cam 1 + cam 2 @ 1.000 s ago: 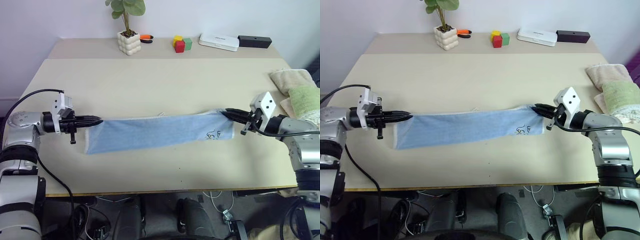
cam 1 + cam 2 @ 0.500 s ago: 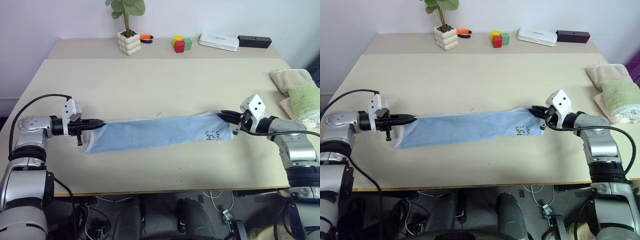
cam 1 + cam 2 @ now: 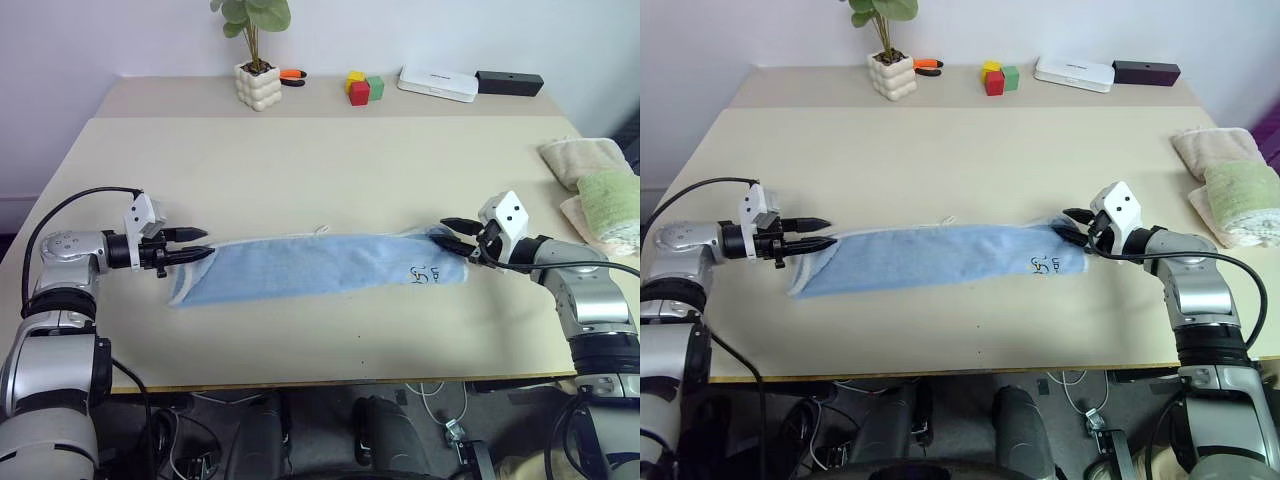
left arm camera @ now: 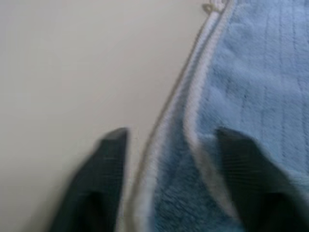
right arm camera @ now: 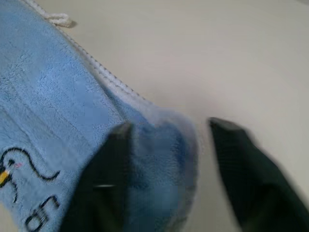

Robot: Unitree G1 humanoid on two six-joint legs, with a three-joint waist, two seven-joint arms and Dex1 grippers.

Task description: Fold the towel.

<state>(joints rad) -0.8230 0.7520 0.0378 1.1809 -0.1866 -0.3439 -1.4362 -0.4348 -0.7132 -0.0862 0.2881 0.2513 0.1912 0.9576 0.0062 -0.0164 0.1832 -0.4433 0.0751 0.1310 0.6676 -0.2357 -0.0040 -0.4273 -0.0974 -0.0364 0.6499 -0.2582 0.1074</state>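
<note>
The light-blue towel (image 3: 310, 268) lies as a long narrow strip across the table's middle, its whitish trim along the far edge and a small dark printed figure (image 3: 425, 270) near its right end. My left gripper (image 3: 197, 245) is open at the strip's left end; in the left wrist view the trimmed towel corner (image 4: 193, 121) lies between the spread fingers (image 4: 104, 179). My right gripper (image 3: 452, 233) is open at the right end, and the rounded towel corner (image 5: 164, 140) sits between its fingers (image 5: 241, 174).
Along the table's far side stand a potted plant (image 3: 257, 60), an orange tool (image 3: 292, 74), coloured blocks (image 3: 364, 88), a white box (image 3: 438, 84) and a black box (image 3: 509, 83). Folded beige (image 3: 580, 158) and green (image 3: 608, 198) towels lie at the right edge.
Both grippers have opened and let go of the towel's ends. The strip, stretched between them before, now rests slack on the table.
</note>
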